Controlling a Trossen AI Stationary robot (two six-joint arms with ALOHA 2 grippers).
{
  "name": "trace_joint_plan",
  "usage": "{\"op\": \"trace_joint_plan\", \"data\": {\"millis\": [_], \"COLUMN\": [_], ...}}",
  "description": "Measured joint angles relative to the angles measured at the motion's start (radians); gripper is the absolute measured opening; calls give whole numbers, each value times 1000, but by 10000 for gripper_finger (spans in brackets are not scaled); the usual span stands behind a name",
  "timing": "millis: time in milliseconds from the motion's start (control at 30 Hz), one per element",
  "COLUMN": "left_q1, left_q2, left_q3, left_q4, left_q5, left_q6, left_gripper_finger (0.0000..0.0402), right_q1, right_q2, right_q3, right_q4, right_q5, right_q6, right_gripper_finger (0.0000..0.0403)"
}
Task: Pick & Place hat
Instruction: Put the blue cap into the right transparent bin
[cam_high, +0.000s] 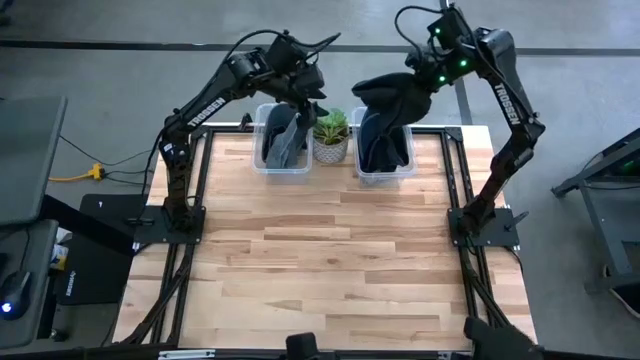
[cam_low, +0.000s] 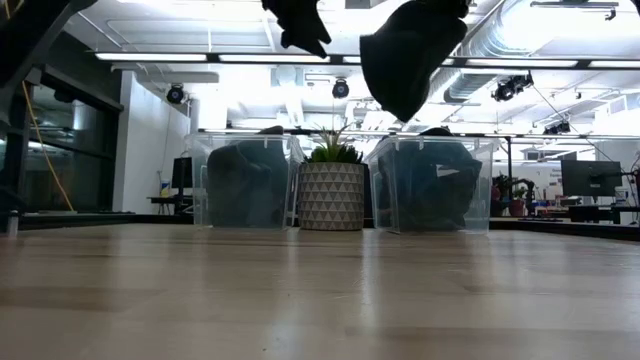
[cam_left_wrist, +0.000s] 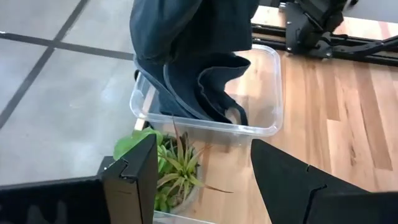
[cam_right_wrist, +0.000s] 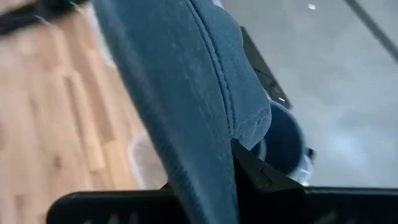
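A light wooden table (cam_high: 330, 270) fills the high view, with both dark arms reaching over its far edge. Two clear plastic bins stand there: the left bin (cam_high: 282, 165) and the right bin (cam_high: 385, 172), each with dark blue hats piled inside, and a small potted plant (cam_high: 331, 137) in a patterned pot sits between them, just beside both. Above the right bin hangs one dark blue hat (cam_high: 393, 98), lifted clear of the pile and dangling in the air; the right gripper (cam_high: 432, 72) has its fingers clamped shut on the fabric, which drapes across the right wrist view (cam_right_wrist: 186, 106). In the low view the hat (cam_low: 405, 60) hangs well above the bin rim, not touching it. The left gripper (cam_high: 305, 95) hovers over the left bin with its fingers spread apart and nothing between them; its wrist view looks past the two dark fingers (cam_left_wrist: 134, 174) to the plant and the right bin beyond.
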Motion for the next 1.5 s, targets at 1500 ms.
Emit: {"op": "trace_joint_plan", "data": {"millis": [1500], "left_q1": [52], "left_q2": [-17], "left_q3": [-1], "left_q4": [-11], "left_q5": [52], "left_q6": [1], "left_gripper_finger": [200], "right_q1": [130], "right_q2": [-29], "right_q3": [-492], "right_q4": [1], "right_q5": [175], "right_q6": [-124], "right_gripper_finger": [13]}}
